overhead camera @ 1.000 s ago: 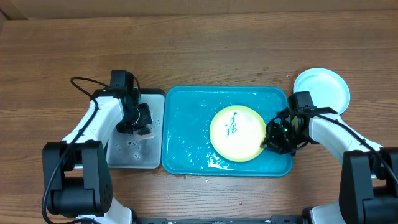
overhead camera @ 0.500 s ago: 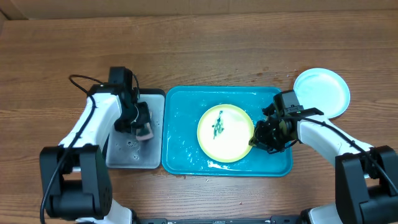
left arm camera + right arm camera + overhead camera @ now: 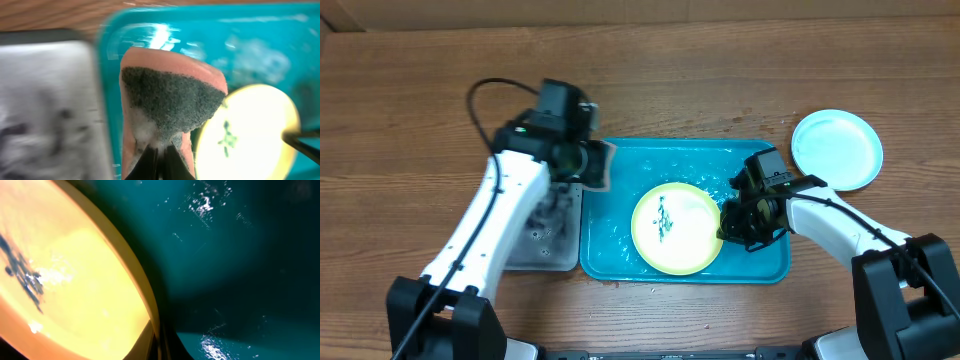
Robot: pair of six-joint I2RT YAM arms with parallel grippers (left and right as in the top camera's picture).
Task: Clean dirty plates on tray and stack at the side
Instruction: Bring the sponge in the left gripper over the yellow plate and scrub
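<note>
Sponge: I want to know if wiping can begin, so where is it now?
In the overhead view the sponge is pinched in the left hand, over the left rim of the turquoise tray, between the grey tray and the yellow-green plate.

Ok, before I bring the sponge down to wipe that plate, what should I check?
1. Left gripper shut on the sponge: ok.
2. Right gripper pinching the yellow-green plate by its right rim: ok.
3. Green smear facing up, uncovered: ok.
4. Sponge over the plate: not ok; it hangs over the tray, left of the plate.
5. Plate flat or tilted: cannot tell.
6. Light blue plate outside the tray, on the table: ok.
</note>
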